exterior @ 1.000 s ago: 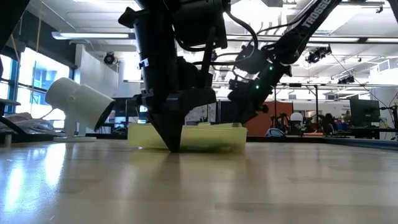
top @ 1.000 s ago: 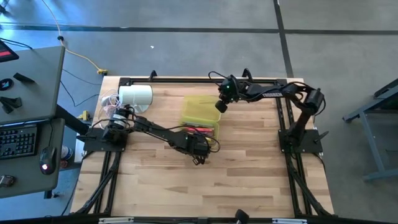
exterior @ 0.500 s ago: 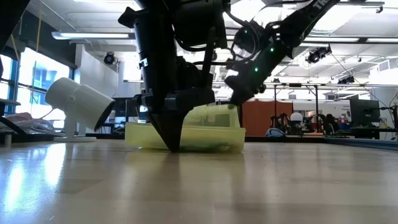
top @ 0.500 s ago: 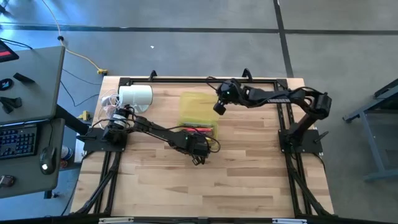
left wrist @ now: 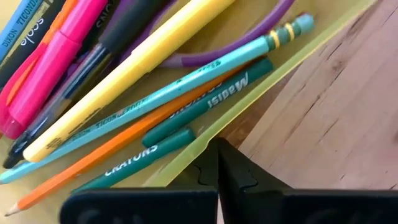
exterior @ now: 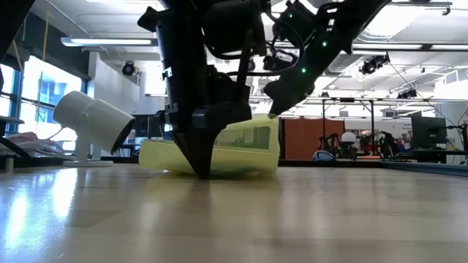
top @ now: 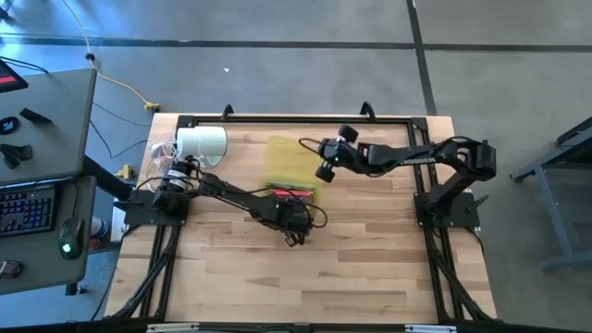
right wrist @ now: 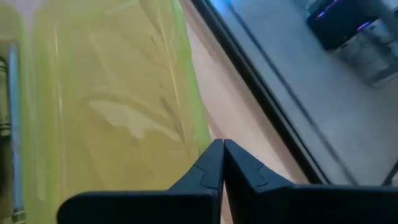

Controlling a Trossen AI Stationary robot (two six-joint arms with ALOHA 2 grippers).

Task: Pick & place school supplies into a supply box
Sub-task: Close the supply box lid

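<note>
The supply box (top: 289,165), shallow and translucent yellow-green, stands flat at the table's middle: its open lid, on the far side, is raised. School supplies (left wrist: 124,74), pens and pencils in pink, yellow, light blue, orange, green and dark, plus a purple handle, lie inside along the near wall (top: 291,192). My right gripper (exterior: 272,109) is shut at the raised lid's edge. My left gripper (exterior: 201,172) is shut, pointing steeply down at the box's near wall. My left gripper's shut fingertips (left wrist: 217,152) meet the rim of the box's near long wall (left wrist: 186,158) from above, slanting down, about mid-length; whether they pinch it or only press against it, I cannot tell. My right gripper is at the edge of the box's lid, near a corner (right wrist: 202,140), its fingers shut, slanting down from the table's right. The lid is lifted below the fingertips.
A white cylinder (top: 202,141) with cables stands at the table's far left. A black frame (top: 296,118) runs along the far edge. Bare wood (top: 305,277) fills the near half of the table. A desk with a keyboard (top: 28,208) stands left of the table.
My right gripper has risen and swung a little toward the near edge, rolling as it went. It has drawn the box's lid up. The box has stayed flat, sliding slightly left. The left gripper has kept still.
</note>
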